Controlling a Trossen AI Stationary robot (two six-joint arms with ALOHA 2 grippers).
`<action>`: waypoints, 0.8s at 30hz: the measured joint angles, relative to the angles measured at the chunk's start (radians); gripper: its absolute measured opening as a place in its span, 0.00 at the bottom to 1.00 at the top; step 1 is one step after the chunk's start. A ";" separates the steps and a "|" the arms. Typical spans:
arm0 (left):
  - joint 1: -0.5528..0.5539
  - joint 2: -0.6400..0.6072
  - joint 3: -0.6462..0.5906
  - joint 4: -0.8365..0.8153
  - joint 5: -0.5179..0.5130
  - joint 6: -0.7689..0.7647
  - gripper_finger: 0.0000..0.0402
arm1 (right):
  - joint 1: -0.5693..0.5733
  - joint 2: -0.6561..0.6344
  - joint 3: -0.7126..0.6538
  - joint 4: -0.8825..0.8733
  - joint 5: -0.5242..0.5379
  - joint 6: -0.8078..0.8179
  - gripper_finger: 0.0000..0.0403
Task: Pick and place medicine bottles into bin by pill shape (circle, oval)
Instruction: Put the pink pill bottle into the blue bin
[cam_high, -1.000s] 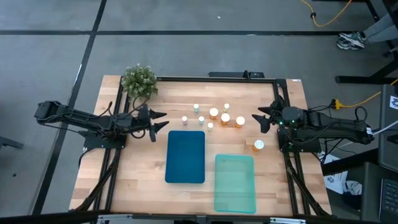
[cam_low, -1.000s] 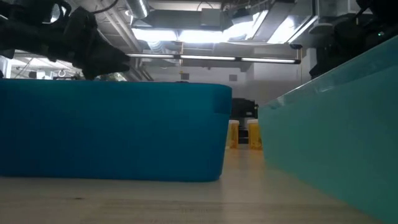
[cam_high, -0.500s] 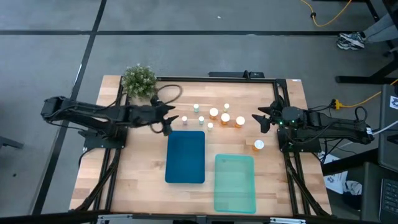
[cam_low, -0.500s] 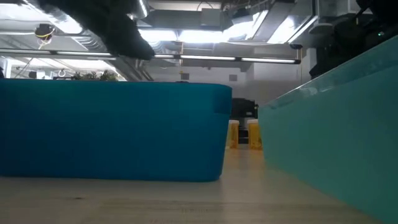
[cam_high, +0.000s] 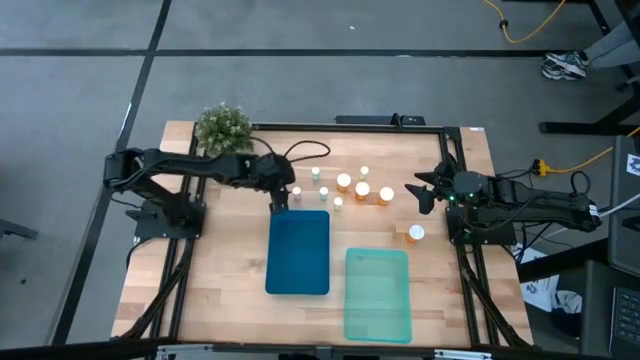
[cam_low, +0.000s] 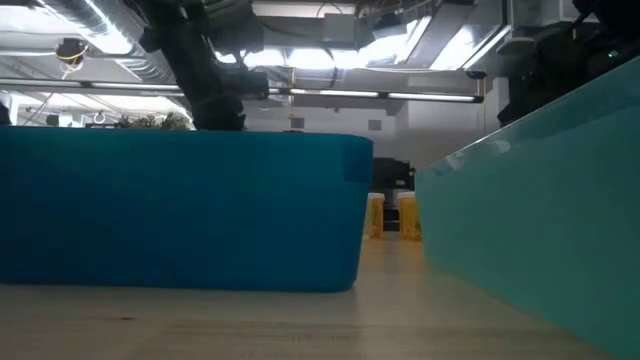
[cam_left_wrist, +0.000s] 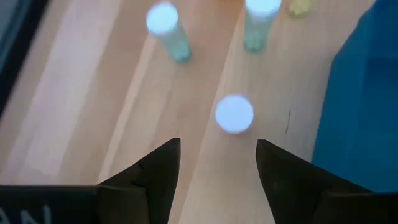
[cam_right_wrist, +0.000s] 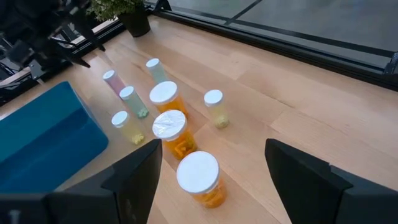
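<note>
The table (cam_high: 230, 270) is pale wood planks, smooth with visible grain, framed in black metal rails (cam_high: 340, 125). The blue bin (cam_high: 298, 252) looks like matt opaque plastic, while the teal bin (cam_high: 377, 295) is glossier, see-through plastic. The bottles (cam_right_wrist: 166, 99) are clear-ish plastic, some orange, some pale, with smooth white caps. Both arms look matt black, with fingers (cam_left_wrist: 155, 171) like hard dull plastic.

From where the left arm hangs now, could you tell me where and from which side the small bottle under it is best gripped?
Grip the small bottle on its round body just under the white cap, coming straight down from above. It stands upright and apart from its neighbours, and the left tool is open, fingers either side of it. The dark blue bin sits close, so a sideways approach looks tighter.
</note>
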 joint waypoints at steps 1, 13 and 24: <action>0.007 0.008 0.002 -0.010 0.002 0.005 0.50 | 0.000 0.000 0.000 0.000 0.000 0.000 0.71; 0.045 0.142 0.002 -0.014 0.076 0.019 0.50 | 0.000 0.000 0.000 0.000 -0.001 0.000 0.71; 0.045 0.151 0.002 0.126 0.129 0.043 0.50 | 0.000 0.000 0.000 0.000 0.000 -0.003 0.71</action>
